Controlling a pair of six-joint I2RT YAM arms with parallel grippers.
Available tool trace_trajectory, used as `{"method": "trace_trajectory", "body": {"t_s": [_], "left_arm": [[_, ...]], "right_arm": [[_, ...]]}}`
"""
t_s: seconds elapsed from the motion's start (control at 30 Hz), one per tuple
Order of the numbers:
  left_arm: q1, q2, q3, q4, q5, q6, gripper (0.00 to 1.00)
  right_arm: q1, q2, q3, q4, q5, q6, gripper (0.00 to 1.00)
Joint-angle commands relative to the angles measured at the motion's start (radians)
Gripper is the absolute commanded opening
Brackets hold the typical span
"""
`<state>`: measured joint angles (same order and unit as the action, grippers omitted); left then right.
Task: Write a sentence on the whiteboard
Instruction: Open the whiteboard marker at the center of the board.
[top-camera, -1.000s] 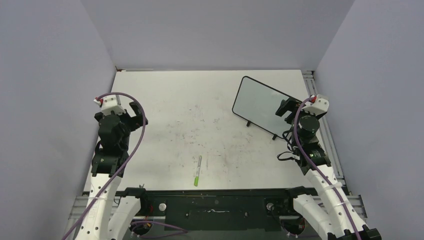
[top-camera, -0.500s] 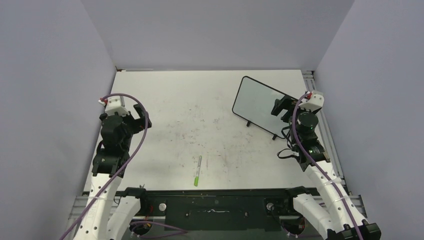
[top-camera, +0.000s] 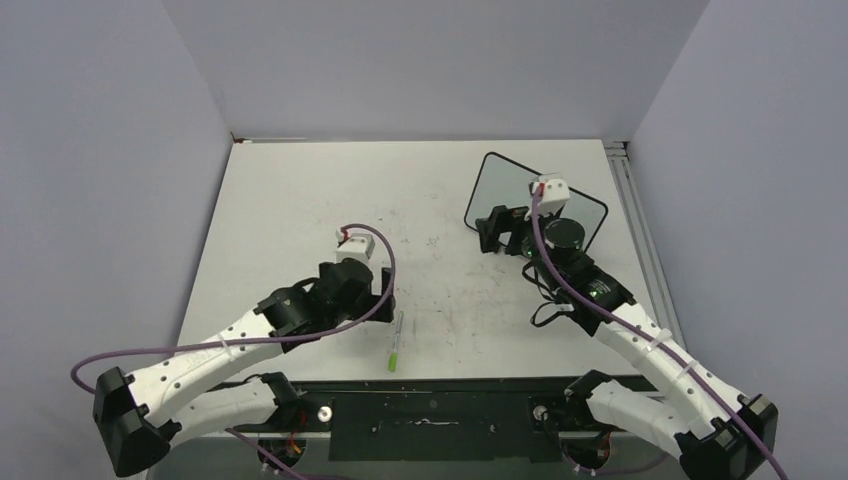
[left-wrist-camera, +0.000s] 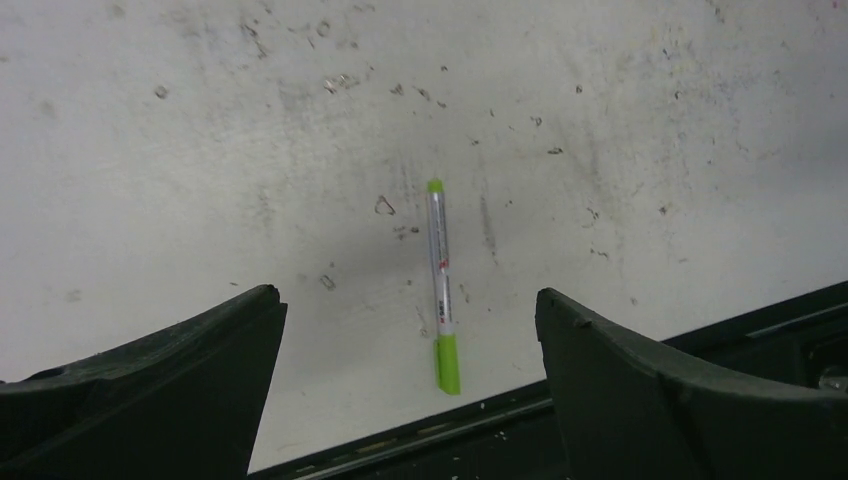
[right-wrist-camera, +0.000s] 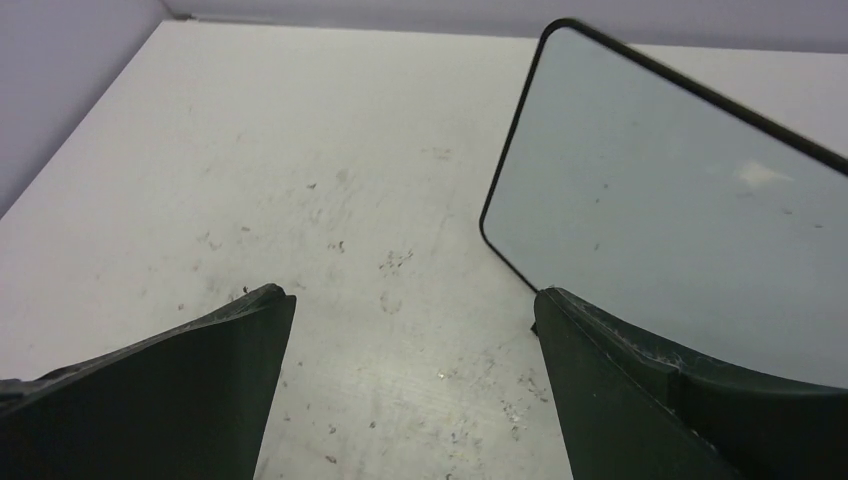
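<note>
Since the marker (left-wrist-camera: 437, 270) is lying loose, the left gripper (left-wrist-camera: 405, 300) is hovering spread near it for pickup; the right gripper (right-wrist-camera: 412, 293) is gaping empty.

Marker (left-wrist-camera: 440, 285) lies flat on the surface (top-camera: 300, 190) with open room on both its long sides. Left gripper (left-wrist-camera: 405, 298) hangs above it, spread wide, and the marker shows in the gap. Black rail (left-wrist-camera: 700, 350) sits just past the marker's near end and blocks a low approach from there. Whiteboard (right-wrist-camera: 680, 220) stands tilted at far right. Right gripper (right-wrist-camera: 412, 296) is spread wide at the board's lower left corner, both fingers in the air, clear of the frame. Walls (top-camera: 100, 200) close in three sides.
</note>
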<state>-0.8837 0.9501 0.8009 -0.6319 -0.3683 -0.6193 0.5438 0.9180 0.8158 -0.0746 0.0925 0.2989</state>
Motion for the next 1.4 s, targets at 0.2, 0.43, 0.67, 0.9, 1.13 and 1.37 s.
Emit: {"method": "trace_trajectory", "body": {"t_s": [0.2,0.43,0.67,0.9,1.13,1.37], "left_arm": [[-0.234,0.209,-0.041,-0.038,0.036,-0.317,0.83],[-0.238,0.298,-0.076,0.005,0.097,-0.325,0.65],[-0.238,0.321,-0.108,0.032,0.127,-0.324,0.6],[-0.237,0.337,-0.128,0.083,0.148,-0.323,0.52],[-0.238,0.38,-0.139,0.072,0.143,-0.306,0.45],[-0.238,0.445,-0.12,0.024,0.098,-0.286,0.28]], "right_arm": [[0.109,0.057,-0.025,0.042,0.148,0.052,0.96],[0.109,0.061,-0.022,0.023,0.17,0.051,0.96],[0.106,0.143,-0.028,-0.006,0.206,0.11,0.95],[0.088,0.271,-0.054,-0.033,0.247,0.27,0.97],[0.006,0.285,-0.108,-0.012,0.214,0.33,0.98],[-0.004,0.28,-0.145,0.033,0.159,0.325,0.98]]}}
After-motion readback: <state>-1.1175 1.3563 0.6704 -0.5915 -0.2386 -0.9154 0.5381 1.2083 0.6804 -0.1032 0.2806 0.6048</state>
